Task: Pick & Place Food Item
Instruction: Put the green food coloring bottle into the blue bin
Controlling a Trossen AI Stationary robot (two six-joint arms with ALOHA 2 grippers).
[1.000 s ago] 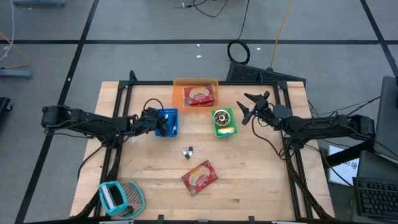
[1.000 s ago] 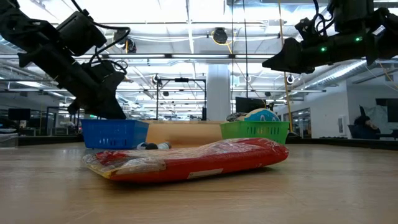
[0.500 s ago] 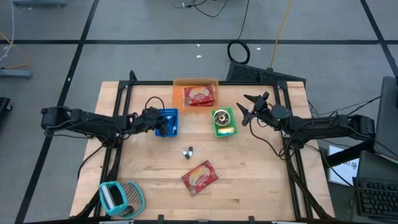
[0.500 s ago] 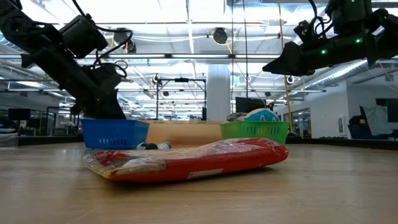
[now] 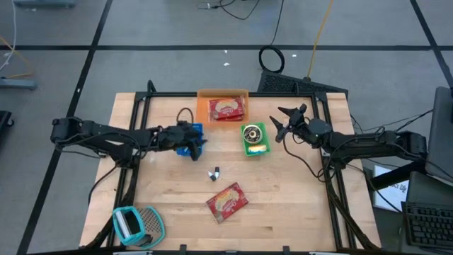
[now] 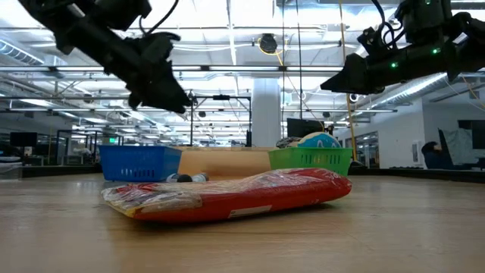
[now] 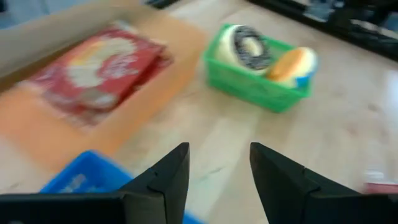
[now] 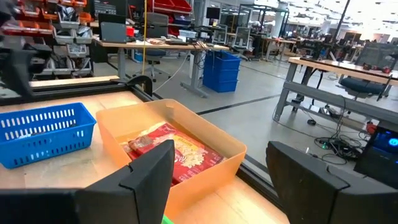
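Done: red food packets (image 5: 226, 109) lay in the orange bin (image 5: 203, 108); a doughnut and other items filled the green basket (image 5: 255, 148); a small pale item sat in the blue basket (image 5: 197, 128).
Left: another red packet (image 5: 227, 201) lay flat at mid-desk (image 5: 297, 205), untouched, well apart from both arms; a small dark object (image 5: 214, 172) sat beyond it.
Left claw (image 5: 199, 142): fingers apart, nothing between them, raised above the blue basket's edge.
Right claw (image 5: 277, 125): fingers spread, empty, hovering beside the green basket.
Change: a second earlier the left claw was down inside the blue basket; it had since lifted and opened. The right arm had not moved.
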